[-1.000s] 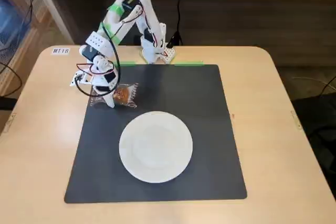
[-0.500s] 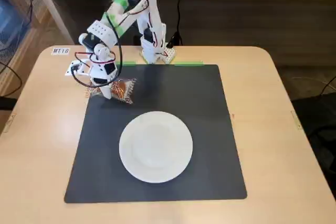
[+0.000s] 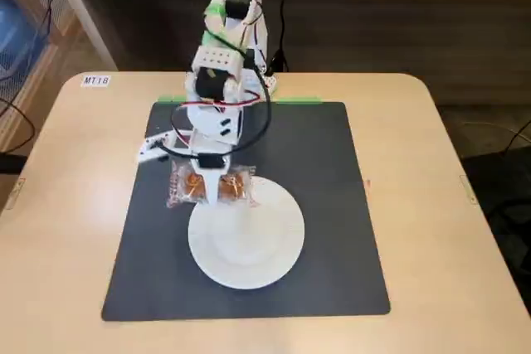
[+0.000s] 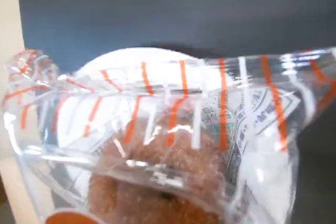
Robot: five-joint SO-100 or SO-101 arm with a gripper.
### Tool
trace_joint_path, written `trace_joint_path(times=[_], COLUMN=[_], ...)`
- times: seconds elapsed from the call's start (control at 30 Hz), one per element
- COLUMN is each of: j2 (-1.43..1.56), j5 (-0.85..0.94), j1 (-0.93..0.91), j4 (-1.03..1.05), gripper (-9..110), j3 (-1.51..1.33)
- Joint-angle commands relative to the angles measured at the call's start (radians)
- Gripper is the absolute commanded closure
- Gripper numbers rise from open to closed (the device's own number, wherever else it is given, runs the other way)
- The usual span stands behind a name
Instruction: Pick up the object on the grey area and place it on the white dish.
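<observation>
**Snack packet held in the gripper at the plate's far rim**

In the fixed view the white arm reaches forward from the far side of the table and bends down over the dark grey mat. Its gripper points downward, and the clear snack packet sits crosswise in it: the white finger runs down the middle of the packet, with orange-brown baked pieces showing on both sides of it. The jaws appear clenched on the packet, one end sticking out to the left in this view and the other to the right. Whether the packet is lifted off the mat or brushing it cannot be told from this angle.

The packet lies at the far edge of the white plate, its lower edge overlapping the plate's rim as seen from this camera. The plate itself rests on the mat, nearer the front, and the mat lies on the light wooden tabletop.

In the wrist view the packet fills most of the picture, very close to the lens, blurred, with red-orange stripes across the clear film and a brown baked piece inside. Behind it a curved slice of the white plate shows against the dark mat. The gripper's fingers cannot be made out here.
</observation>
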State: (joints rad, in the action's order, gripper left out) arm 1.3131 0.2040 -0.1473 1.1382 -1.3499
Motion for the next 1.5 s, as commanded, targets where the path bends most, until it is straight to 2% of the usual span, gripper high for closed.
trace_joint_path(times=[0.0, 0.3, 0.57, 0.7, 0.93, 1.03, 1.2, 1.3, 1.43, 1.47], j2=[-0.084, -0.163, -0.279, -0.304, -0.272, -0.222, -0.026, 0.11, 0.198, 0.219], j5=[-0.014, -0.054, -0.063, -0.074, -0.049, -0.044, -0.048, -0.067, -0.086, -0.091], j1=[0.041, 0.107, 0.143, 0.129, 0.086, 0.083, 0.08, 0.084, 0.094, 0.097], j4=[0.051, 0.046, 0.06, 0.094, 0.299, 0.365, 0.453, 0.479, 0.499, 0.508], gripper=[83, 80, 77, 70, 56, 53, 57, 72, 99, 101], j3=[0.175, 0.199, 0.356, 0.393, 0.397, 0.397, 0.399, 0.394, 0.387, 0.377])
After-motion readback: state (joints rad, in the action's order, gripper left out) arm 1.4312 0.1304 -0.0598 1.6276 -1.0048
